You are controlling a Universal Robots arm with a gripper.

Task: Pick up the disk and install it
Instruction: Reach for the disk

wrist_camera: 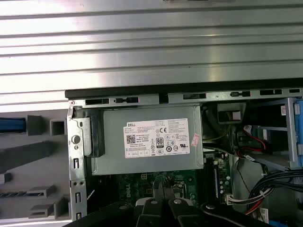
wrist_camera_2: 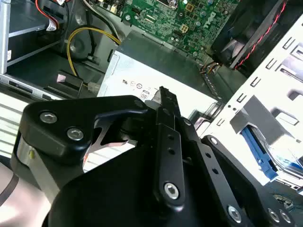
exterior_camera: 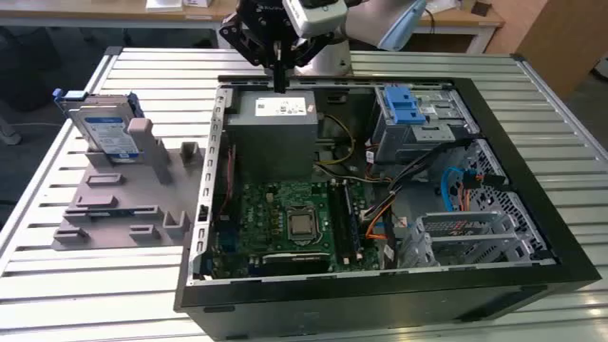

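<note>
We see the disk (exterior_camera: 107,132), a flat silver metal hard drive with a white-and-blue label clipped in a blue plastic carrier frame, standing on edge in the grey plastic slotted stand (exterior_camera: 114,214) on the slatted metal table (exterior_camera: 95,299), at the exterior view's left of the open black tower computer case (exterior_camera: 556,260) and well apart from the arm. The black gripper (exterior_camera: 281,85) hangs at the far side of the case, pointing down just above the grey metal power supply box (exterior_camera: 275,121). In both wrist views its two fingers (wrist_camera: 160,189) lie together with nothing between them, and the green motherboard (exterior_camera: 285,214) lies beyond on the near side. We judge the disk to be dense and rigid, fairly heavy for its size, so it should not bend or sag in a grip. Its bare metal face looks smooth and could slip under a light pinch, and it would take a knock or a drop badly. We would take hold across the upper part that stands free above the stand, pads on the two broad faces or on the frame's long edges; the blue plastic frame probably gives a little, so the grip should be firm and centred rather than out at a corner.
</note>
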